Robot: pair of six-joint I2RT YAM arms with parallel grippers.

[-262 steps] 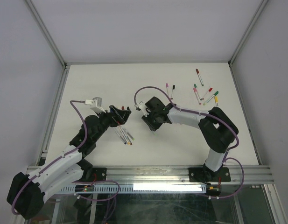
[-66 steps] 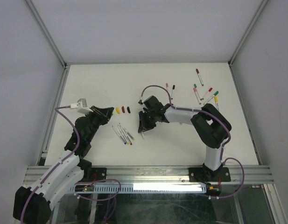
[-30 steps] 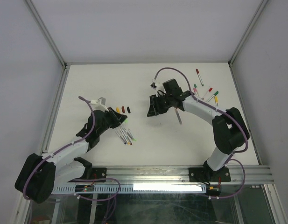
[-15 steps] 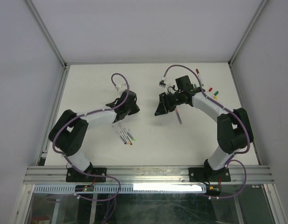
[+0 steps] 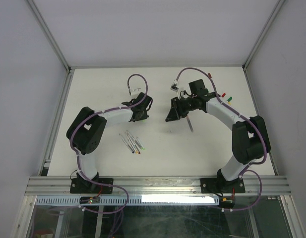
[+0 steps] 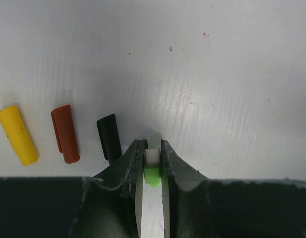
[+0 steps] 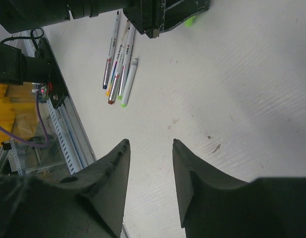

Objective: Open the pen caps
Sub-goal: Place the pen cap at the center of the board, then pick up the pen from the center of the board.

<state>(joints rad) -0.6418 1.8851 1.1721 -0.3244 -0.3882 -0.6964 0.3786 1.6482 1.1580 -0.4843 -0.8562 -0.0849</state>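
Observation:
In the left wrist view my left gripper (image 6: 153, 148) is shut on a green pen cap (image 6: 152, 174) with a white end, low over the table. Just to its left lie three loose pen caps in a row: yellow (image 6: 16, 134), dark red (image 6: 66, 133) and black (image 6: 109, 138). From above, the left gripper (image 5: 139, 111) is at mid-table and hides those caps. My right gripper (image 5: 169, 116) hovers a little to its right, open, with nothing between its fingers (image 7: 150, 142). The right wrist view shows the green cap (image 7: 191, 21) under the left gripper.
Several uncapped pens (image 5: 133, 143) lie side by side in front of the left gripper, also visible as uncapped pens (image 7: 118, 59) from the right wrist. One grey pen (image 5: 190, 124) lies under the right forearm. Capped pens (image 5: 227, 97) lie at the back right, partly hidden.
The left arm has swung away from the pile of uncapped pens toward the back and right, carrying the green cap to beside the black one. The right gripper shifted slightly back-right, still open.

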